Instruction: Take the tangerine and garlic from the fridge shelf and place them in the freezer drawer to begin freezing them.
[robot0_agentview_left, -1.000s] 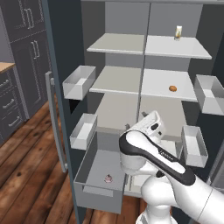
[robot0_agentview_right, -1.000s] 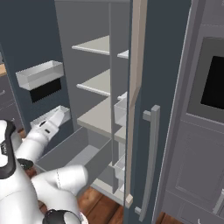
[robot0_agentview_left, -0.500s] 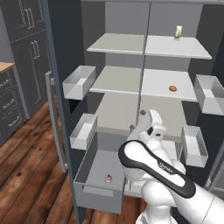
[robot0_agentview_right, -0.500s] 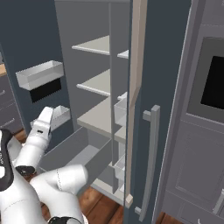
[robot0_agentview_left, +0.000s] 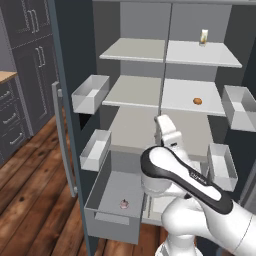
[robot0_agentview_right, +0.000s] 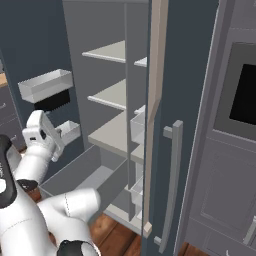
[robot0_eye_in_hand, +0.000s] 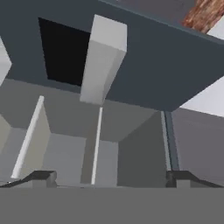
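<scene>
The tangerine (robot0_agentview_left: 197, 101) lies on the right half of the middle fridge shelf (robot0_agentview_left: 177, 96). The garlic (robot0_agentview_left: 123, 203) rests on the floor of the pulled-out freezer drawer (robot0_agentview_left: 112, 220), whose wall also appears in the right base view (robot0_agentview_right: 75, 172). My gripper (robot0_agentview_left: 164, 120) (robot0_agentview_right: 39, 120) hangs above the drawer, in front of the lower shelf, below and left of the tangerine. It is open and holds nothing. In the hand view the two fingertips (robot0_eye_in_hand: 43, 176) stand wide apart, and the gripper (robot0_eye_in_hand: 111, 179) faces the fridge interior.
A pale carton (robot0_agentview_left: 203, 36) stands on the top shelf. Door bins (robot0_agentview_left: 91, 93) (robot0_agentview_left: 96, 149) hang on the left door, others (robot0_agentview_left: 239, 107) (robot0_agentview_left: 221, 166) on the right. The open right door (robot0_agentview_right: 160, 125) stands close by my arm.
My hand has risen a little and swung slightly left in front of the lower shelf. The jaws stayed open. The garlic and the tangerine have not moved.
</scene>
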